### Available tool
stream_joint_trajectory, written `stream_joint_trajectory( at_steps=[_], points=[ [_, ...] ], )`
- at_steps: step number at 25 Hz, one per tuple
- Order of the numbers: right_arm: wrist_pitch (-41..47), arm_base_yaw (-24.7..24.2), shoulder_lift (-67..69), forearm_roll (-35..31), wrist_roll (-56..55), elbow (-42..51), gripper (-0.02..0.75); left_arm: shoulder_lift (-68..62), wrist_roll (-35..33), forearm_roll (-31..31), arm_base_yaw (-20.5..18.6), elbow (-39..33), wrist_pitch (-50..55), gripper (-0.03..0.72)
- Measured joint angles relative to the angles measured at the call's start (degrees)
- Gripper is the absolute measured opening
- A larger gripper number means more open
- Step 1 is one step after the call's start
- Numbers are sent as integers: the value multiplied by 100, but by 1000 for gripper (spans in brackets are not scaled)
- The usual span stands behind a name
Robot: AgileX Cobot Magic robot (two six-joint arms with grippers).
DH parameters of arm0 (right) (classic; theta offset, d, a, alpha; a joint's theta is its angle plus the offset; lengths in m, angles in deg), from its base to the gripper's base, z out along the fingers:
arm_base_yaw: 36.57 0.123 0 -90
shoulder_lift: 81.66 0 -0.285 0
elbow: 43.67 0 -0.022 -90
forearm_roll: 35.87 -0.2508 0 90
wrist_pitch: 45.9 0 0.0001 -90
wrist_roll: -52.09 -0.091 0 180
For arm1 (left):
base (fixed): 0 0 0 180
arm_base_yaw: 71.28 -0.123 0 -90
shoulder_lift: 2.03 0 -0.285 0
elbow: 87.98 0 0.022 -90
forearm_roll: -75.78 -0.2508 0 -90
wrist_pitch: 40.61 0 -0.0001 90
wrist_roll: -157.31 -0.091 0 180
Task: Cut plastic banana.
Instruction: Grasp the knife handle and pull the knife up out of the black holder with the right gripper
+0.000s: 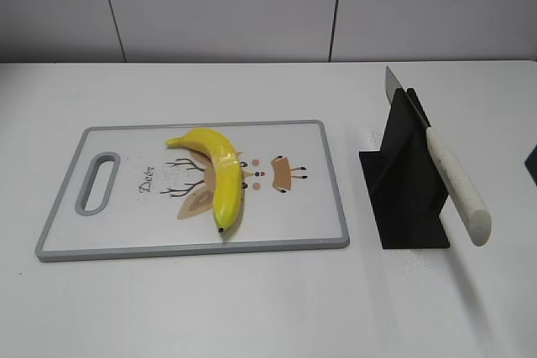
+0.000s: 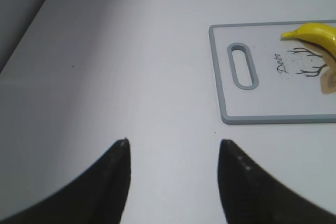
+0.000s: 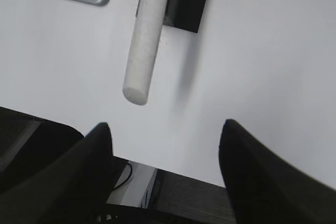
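Observation:
The plastic banana (image 1: 216,175) is glossy yellow and lies whole on the white cutting board (image 1: 126,232) near its middle. Its stem end also shows in the left wrist view (image 2: 315,34). A knife with a white handle (image 1: 457,186) rests slanted in a black stand (image 1: 407,182), blade up. The handle hangs in the right wrist view (image 3: 144,40). My left gripper (image 2: 173,145) is open and empty over bare table, left of the board. My right gripper (image 3: 165,129) is open and empty near the table's front edge, in front of the knife handle. Only my right gripper's fingertips show in the exterior view.
The cutting board has a grey rim and a handle slot (image 1: 98,182) at its left end; its corner shows in the left wrist view (image 2: 226,114). The table's front edge (image 3: 173,179) runs between my right fingers. My right fingertips show at the right border of the exterior view.

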Motion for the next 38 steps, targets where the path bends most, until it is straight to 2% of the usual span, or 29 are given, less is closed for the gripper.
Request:
stream_joint_trajectory(
  at_steps=[5,20,27,29,31,38],
  points=[
    [-166,47,826,-185,-64,-312,486,0,0,0,0,0,0,499],
    [-679,47,2785,-302,-327,-326,479,0,0,0,0,0,0,499],
    [-686,47,2916,-402,-621,-326,361,0,0,0,0,0,0,499],
    [-680,47,2916,-526,-667,-326,293,0,0,0,0,0,0,499],
    [-639,47,2920,-583,-712,-326,171,0,0,0,0,0,0,499],
    [-472,47,2831,-738,-760,-326,176,0,0,0,0,0,0,499]
  ],
)
